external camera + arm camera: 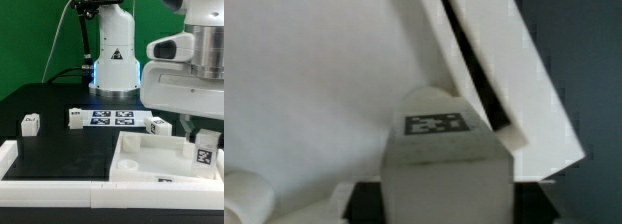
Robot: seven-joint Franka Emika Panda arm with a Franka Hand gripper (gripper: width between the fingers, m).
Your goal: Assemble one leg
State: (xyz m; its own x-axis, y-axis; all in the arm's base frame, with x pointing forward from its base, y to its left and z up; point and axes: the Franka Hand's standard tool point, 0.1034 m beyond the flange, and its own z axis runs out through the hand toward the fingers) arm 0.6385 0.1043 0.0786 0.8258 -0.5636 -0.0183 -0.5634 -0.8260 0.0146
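OK, nearest first: lower right of the exterior view, the leg (pixel 203 148) sits upright over the right end of the white panel (pixel 135 160), tag facing the camera. The tool (pixel 204 135) comes down onto it from above. Wrist view has the leg (pixel 445 155) centre-bottom, tag up, against the panel's raised rim (pixel 491 80).

Tool state: it looks to be clamped on the leg, narrow gap, but the fingertips are mostly hidden behind the block and the arm housing, so that's a judgement. Can't tell whether the leg is already down in a corner socket or just above it.

Handling, my read: rigid plastic, light, won't deform. Smooth faces, so likely a bit slippery; grip the two flat side faces mid-height, squarely, and keep off the tag face. A chunky block tolerates firm squeeze. Risk is it twisting in the pads if it binds on insertion.

Further back on the black table (pixel 60 150): another leg (pixel 30 124) at mid-left, one (pixel 76 118) just left of the marker board (pixel 113 117), one (pixel 160 125) just right of it. The first two well apart from the panel, the last right behind its far edge. Robot base (pixel 113 60) at top centre, against the green backdrop.
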